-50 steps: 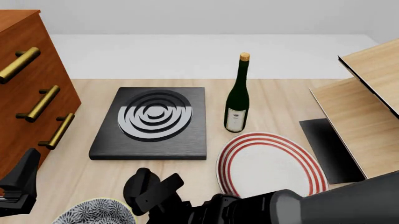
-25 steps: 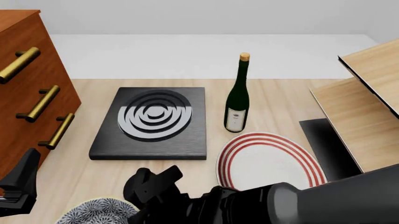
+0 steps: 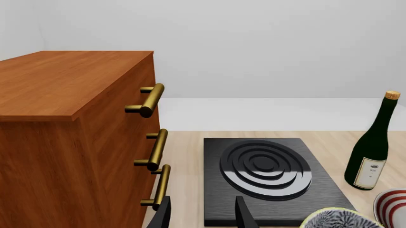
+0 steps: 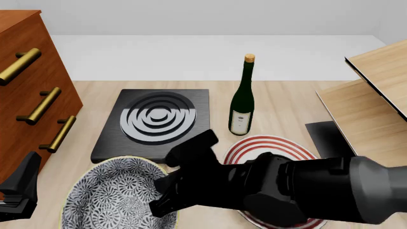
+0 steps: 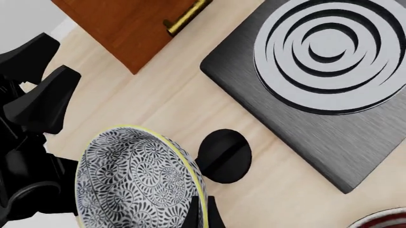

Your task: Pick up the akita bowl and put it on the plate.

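The akita bowl point(image 4: 111, 195), black-and-white patterned with a thin yellow rim, hangs tilted above the near left of the table. My right gripper point(image 4: 164, 200) is shut on its right rim; in the right wrist view the fingertips point(image 5: 199, 214) pinch the rim of the akita bowl point(image 5: 136, 183). The plate point(image 4: 275, 145), white with red rings, lies right of the bowl, its near half hidden under my right arm. My left gripper point(image 3: 203, 216) stands open and holds nothing, at the table's near left corner point(image 4: 19, 191). The left wrist view catches the bowl's edge point(image 3: 339, 219).
A black slab with grey rings point(image 4: 156, 121) lies behind the bowl. A dark wine bottle point(image 4: 242, 98) stands just behind the plate. A wooden dresser with brass handles point(image 4: 28, 90) lines the left side. Wooden shelves point(image 4: 372, 119) rise at the right.
My right arm has risen and swung toward the table's middle with the bowl in its grip; the bowl has come up from the frame's bottom edge. The left gripper has stayed put.
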`<act>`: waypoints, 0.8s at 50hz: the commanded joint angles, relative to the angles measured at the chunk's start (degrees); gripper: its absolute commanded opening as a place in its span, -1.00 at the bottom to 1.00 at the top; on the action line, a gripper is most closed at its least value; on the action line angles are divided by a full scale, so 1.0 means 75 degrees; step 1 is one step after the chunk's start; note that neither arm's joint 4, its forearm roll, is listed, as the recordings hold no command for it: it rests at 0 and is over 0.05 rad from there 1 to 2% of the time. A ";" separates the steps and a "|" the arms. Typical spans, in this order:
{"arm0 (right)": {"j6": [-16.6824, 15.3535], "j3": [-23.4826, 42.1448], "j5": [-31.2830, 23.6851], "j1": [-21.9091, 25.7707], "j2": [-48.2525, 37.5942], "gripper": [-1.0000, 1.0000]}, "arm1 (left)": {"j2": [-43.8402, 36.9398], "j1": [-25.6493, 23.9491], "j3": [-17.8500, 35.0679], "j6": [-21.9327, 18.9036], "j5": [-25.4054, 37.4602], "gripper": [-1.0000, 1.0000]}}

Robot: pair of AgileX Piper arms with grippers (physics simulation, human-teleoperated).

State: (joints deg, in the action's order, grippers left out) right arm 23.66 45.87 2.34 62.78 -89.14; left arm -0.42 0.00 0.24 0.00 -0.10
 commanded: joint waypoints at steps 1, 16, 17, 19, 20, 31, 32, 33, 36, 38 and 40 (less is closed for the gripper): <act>-0.0080 -0.0447 -0.0175 -0.0782 0.0980 -1.00 | 0.0000 0.0000 0.0000 0.0000 0.0000 1.00; 0.0159 -0.1661 0.0028 -0.2150 0.2079 -1.00 | 0.0000 0.0000 0.0000 0.0000 0.0000 1.00; 0.0102 -0.1751 0.0016 -0.2293 0.2230 -1.00 | 0.0000 0.0000 0.0000 0.0000 0.0000 1.00; 0.0028 -0.1856 -0.0039 -0.2490 0.2406 -1.00 | 0.0000 0.0000 0.0000 0.0000 0.0000 1.00; 0.0026 -0.1963 -0.0103 -0.2628 0.2580 -1.00 | 0.0000 0.0000 0.0000 0.0000 0.0000 1.00; -0.0002 -0.2385 -0.0731 -0.3772 0.3493 -1.00 | 0.0000 0.0000 0.0000 0.0000 0.0000 1.00; -0.0052 -0.2382 -0.0805 -0.3870 0.3526 -1.00 | 0.0000 0.0000 0.0000 0.0000 0.0000 1.00; -0.0092 -0.2401 -0.0862 -0.3975 0.3583 -1.00 | 0.0000 0.0000 0.0000 0.0000 0.0000 1.00; -0.0145 -0.2417 -0.1089 -0.4118 0.3793 -1.00 | 0.0000 0.0000 0.0000 0.0000 0.0000 1.00; -0.0256 -0.2397 -0.1273 -0.4323 0.3873 -1.00 | 0.0000 0.0000 0.0000 0.0000 0.0000 1.00; -0.0329 -0.2402 -0.1360 -0.4590 0.3912 -1.00 | 0.0000 0.0000 0.0000 0.0000 0.0000 1.00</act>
State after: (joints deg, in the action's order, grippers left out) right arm 22.59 29.07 -3.82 35.57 -64.41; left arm -0.42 0.00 0.24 0.00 -0.10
